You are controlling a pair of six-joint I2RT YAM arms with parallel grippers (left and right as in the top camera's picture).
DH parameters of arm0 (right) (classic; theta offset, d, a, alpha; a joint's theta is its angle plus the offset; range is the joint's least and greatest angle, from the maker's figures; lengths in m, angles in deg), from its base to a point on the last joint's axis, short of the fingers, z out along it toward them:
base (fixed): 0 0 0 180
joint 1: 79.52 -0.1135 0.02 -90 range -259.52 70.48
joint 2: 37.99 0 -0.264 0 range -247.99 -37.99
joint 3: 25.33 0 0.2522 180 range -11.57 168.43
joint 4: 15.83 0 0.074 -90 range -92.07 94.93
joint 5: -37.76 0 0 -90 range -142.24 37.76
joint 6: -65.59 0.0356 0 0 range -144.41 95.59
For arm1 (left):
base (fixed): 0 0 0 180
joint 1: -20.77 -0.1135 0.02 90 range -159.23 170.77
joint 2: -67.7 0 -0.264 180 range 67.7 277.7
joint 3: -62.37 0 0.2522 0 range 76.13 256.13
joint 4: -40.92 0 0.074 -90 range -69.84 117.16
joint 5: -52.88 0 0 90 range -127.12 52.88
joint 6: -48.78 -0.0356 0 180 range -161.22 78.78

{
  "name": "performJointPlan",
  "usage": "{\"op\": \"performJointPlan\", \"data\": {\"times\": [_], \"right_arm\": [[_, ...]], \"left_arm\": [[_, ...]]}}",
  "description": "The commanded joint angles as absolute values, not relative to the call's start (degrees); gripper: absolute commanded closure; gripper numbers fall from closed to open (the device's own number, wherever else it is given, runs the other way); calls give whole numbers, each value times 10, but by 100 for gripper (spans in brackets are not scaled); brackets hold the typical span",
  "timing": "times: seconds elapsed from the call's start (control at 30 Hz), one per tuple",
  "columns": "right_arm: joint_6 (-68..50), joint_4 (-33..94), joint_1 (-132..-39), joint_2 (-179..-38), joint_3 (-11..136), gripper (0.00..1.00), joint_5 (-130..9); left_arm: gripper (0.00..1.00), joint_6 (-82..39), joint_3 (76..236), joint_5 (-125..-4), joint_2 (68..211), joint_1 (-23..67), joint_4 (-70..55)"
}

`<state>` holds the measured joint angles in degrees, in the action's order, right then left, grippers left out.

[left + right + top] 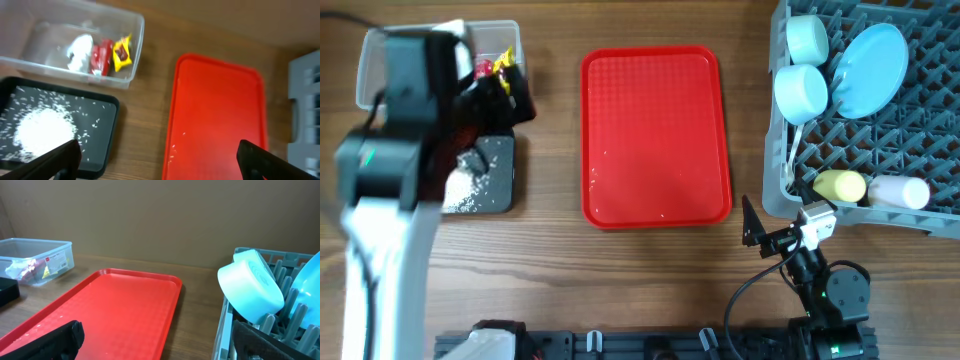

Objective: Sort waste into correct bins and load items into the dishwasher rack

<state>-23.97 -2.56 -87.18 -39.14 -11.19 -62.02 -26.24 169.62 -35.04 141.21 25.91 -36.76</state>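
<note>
Lying in the middle of the table (552, 255), the red tray (655, 130) is almost bare, with a strip of open wood along each long edge. To its left, the clear tub (136, 30) holds the tissue (79, 52), red wrapper (101, 56) and yellow wrapper (121, 52). The black tray (107, 145) sits just in front of the tub, with the grains (45, 127) heaped in it.

To the right, the grey rack (775, 190) holds the plate (868, 68), two bowls (807, 38) (800, 92), spoon (792, 155), yellow cup (840, 185) and white cup (900, 192).

The left arm reaches up from the front edge over both bins. The left gripper (157, 147) hangs above the wood between black tray and red tray, spread wide and empty. The right arm is folded low by the rack's front corner. The right gripper (155, 330) points across the red tray, also wide apart and holding nothing.
</note>
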Motion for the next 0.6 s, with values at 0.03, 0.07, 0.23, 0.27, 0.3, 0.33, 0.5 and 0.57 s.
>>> {"op": "performJointPlan", "data": {"times": [0.03,0.07,0.23,0.27,0.3,0.33,0.5,0.57], "right_arm": [[-228,-28,-868,-383,-113,0,-608],[-228,-28,-868,-383,-113,0,-608],[-228,-28,-868,-383,-113,0,-608],[-228,-28,-868,-383,-113,0,-608],[-228,-28,-868,-383,-113,0,-608],[-228,-28,-868,-383,-113,0,-608],[-228,-28,-868,-383,-113,0,-608],[-228,-28,-868,-383,-113,0,-608]], "left_arm": [[0,-257,1643,-351,1310,253,-331],[0,-253,1608,-352,1282,250,-300],[0,-225,1399,-373,1146,223,-125],[0,-217,1352,-378,1119,218,-87],[0,-194,1262,-381,1065,209,-18],[0,-182,1220,-381,1039,205,14],[0,-167,1026,-381,916,201,167],[0,-167,937,-381,855,201,236]]}}
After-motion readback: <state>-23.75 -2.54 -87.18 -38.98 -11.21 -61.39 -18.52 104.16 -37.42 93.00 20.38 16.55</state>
